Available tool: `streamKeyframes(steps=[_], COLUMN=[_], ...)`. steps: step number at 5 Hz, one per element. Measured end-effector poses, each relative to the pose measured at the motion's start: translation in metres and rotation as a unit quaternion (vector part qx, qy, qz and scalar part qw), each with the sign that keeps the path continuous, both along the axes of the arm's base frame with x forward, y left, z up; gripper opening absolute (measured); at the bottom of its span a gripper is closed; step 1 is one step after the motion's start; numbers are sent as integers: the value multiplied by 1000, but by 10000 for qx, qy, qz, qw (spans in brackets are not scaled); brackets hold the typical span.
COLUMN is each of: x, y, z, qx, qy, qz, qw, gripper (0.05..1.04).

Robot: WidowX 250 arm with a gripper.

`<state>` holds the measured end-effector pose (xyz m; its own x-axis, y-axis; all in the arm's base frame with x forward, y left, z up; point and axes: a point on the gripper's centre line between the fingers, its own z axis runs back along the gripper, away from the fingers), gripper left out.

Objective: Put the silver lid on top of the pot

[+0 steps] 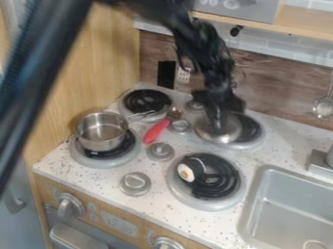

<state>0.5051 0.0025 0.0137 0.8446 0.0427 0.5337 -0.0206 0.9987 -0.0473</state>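
Observation:
The black gripper [224, 114] hangs down at the right rear burner, directly over the silver lid [218, 133] and overlapping its upper part. Whether it touches or holds the lid cannot be made out. The lid lies at the left side of that burner. On the left front burner stands the silver pot [101, 133], uncovered, its handle pointing to the back right.
A red-handled utensil [156, 131] lies between the pot and the lid, among several grey knobs [160, 151]. The right front burner [218, 177] bears a black toy sushi roll with a white and orange end. A sink [286, 209] is at the right, a wooden wall behind.

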Motion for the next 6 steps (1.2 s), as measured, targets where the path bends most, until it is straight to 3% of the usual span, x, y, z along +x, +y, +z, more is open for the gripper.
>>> streamKeyframes(steps=[1,2,4,5,6], x=[-26,-43,-85,-95,-111], y=[44,69,118,126,149], z=[21,36,31,25,22], qx=[-58,31,-132,-171,-113], qy=[-53,-58,288,435,694], qz=[480,734,1361,1480,1740], qw=[9988,9973,9902,9879,9822], gripper=[239,239,239,239,239])
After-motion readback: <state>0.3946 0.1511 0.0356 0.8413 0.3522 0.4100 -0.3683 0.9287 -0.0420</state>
